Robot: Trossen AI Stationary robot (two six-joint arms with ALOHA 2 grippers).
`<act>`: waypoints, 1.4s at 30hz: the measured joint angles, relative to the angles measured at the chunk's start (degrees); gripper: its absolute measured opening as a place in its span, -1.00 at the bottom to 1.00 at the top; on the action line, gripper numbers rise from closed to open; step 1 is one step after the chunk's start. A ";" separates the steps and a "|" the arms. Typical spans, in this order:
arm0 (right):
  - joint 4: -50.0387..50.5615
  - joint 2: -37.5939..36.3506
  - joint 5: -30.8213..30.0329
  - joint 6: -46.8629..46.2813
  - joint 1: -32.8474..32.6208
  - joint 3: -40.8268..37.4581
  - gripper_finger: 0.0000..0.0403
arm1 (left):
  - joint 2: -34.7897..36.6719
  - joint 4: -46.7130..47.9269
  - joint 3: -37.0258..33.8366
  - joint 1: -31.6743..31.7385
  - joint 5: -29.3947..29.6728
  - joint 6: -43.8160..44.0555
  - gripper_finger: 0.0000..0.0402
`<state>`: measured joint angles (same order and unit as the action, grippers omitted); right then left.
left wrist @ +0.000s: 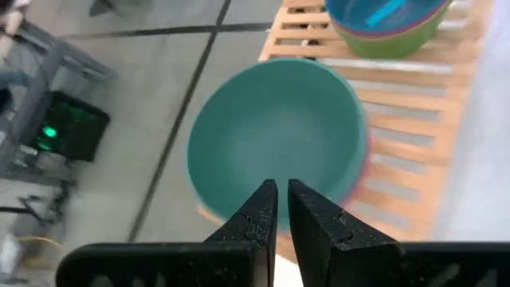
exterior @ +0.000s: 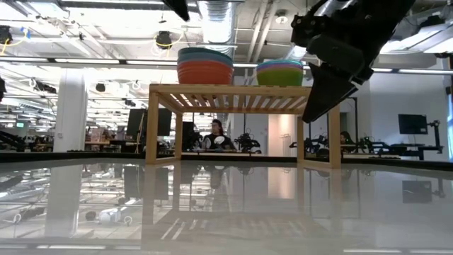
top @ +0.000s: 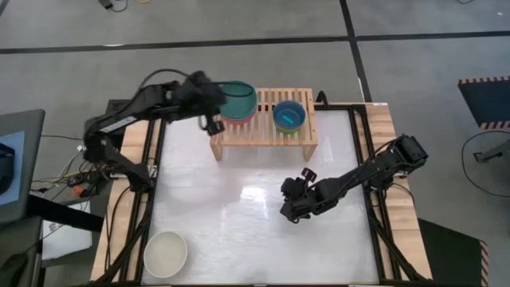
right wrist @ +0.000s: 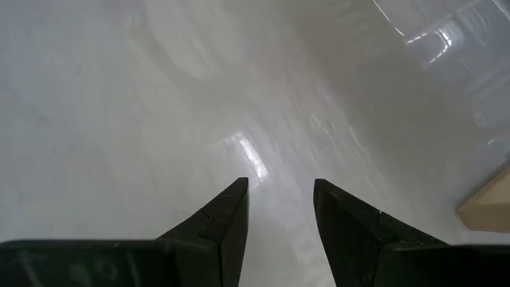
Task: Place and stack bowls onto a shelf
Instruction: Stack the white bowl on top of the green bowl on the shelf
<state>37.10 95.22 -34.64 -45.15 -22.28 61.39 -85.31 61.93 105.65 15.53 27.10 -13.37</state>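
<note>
The light-wood shelf stands at the table's far side. On its left end is a stack with a dark green bowl on top and red below. On its right end is a stack topped by a cyan bowl, with pink and lime green beneath. A cream white bowl rests on the table at the near left corner. My left gripper hovers above the green bowl's near-left rim, fingers nearly together and empty. My right gripper is open and empty over the table's middle.
The shelf's legs leave open room beneath its slatted top. A corner of the shelf shows in the right wrist view. The white tabletop lies between the shelf and the cream bowl. Cables and equipment sit off the table's left.
</note>
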 joint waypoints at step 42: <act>-1.87 0.00 0.88 -0.91 1.64 0.00 -0.17 | 15.18 -3.85 -57.53 -48.43 -31.43 57.24 -0.12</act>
<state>35.24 95.22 -33.76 -46.06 -20.64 61.39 -70.13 58.08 48.12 -32.90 -4.34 43.87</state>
